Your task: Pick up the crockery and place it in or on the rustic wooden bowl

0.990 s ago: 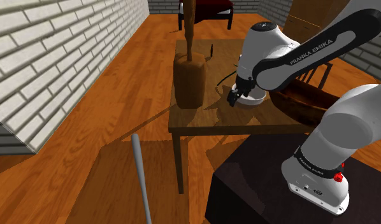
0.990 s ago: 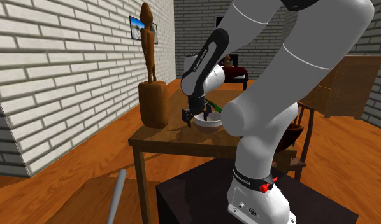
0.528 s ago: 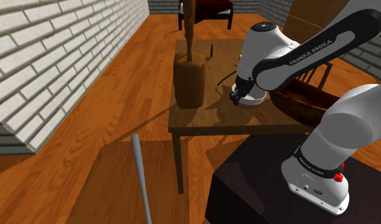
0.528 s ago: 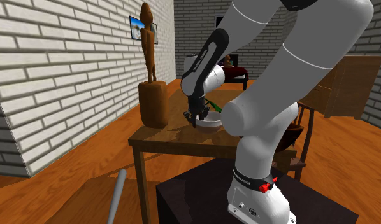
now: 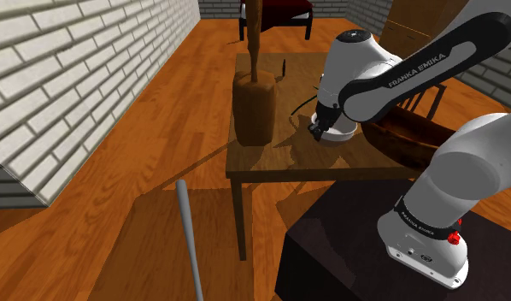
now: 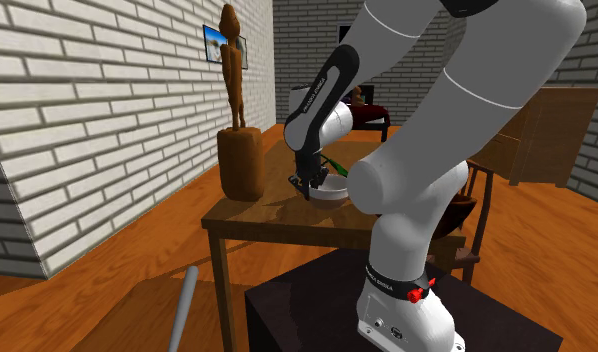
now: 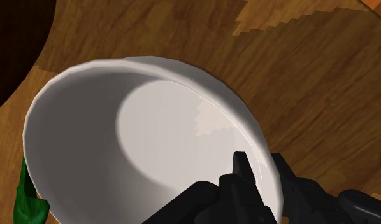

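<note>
Finds the end effector (image 7: 262, 173) clamped on the rim of the white bowl (image 7: 138, 146): one finger inside the wall, the other outside, rim pinched between. Compares with a second ago: fingers then apart, straddling that rim; shut half a second ago; no visible arm movement since. Takes the grasp as made and the lift as not yet begun.

Locates the white bowl upright on the wooden worktop (image 5: 271, 158), apparently resting on its base. Locates the rustic wooden bowl (image 5: 409, 137), dark brown and long, just beside the white bowl on the shoulder view's right. Notes a tall carved wooden statue on its block (image 5: 254, 101) well apart on the shoulder view's left, away from the likely path. Notes a green object (image 7: 27, 197) just beside the white bowl; kind not determined.

Judges the next step to be a straight lift, then a short carry to the wooden bowl. Flags a risk: single-edge pinch on a smooth thin wall, so possible tilt or slip once the weight leaves the worktop. Recommends a slow rise.
</note>
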### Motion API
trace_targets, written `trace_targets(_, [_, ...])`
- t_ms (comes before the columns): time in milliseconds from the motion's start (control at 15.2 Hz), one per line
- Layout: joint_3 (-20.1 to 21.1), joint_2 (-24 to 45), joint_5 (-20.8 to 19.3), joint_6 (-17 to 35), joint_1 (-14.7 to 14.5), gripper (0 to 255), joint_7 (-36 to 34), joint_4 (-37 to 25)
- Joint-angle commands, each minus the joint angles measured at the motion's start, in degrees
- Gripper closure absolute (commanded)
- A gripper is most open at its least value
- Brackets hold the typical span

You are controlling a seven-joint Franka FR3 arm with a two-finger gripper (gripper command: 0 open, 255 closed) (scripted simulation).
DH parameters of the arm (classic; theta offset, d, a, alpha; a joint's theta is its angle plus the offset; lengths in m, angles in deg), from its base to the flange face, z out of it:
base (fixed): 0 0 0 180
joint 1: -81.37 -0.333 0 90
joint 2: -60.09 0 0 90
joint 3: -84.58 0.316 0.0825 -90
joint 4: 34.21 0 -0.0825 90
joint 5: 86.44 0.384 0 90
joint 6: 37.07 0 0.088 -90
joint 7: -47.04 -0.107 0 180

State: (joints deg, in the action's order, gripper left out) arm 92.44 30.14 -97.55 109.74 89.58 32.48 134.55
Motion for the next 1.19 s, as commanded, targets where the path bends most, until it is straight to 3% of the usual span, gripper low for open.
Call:
trace_targets(0, [-0.2, -0.9, 0.3, -1.2, -0.3, 255, 0.4, -0.3])
trace_targets(1122, [-2.2, -11.4, 3.2, -19.1, -2.7, 255, 4.4, -7.9])
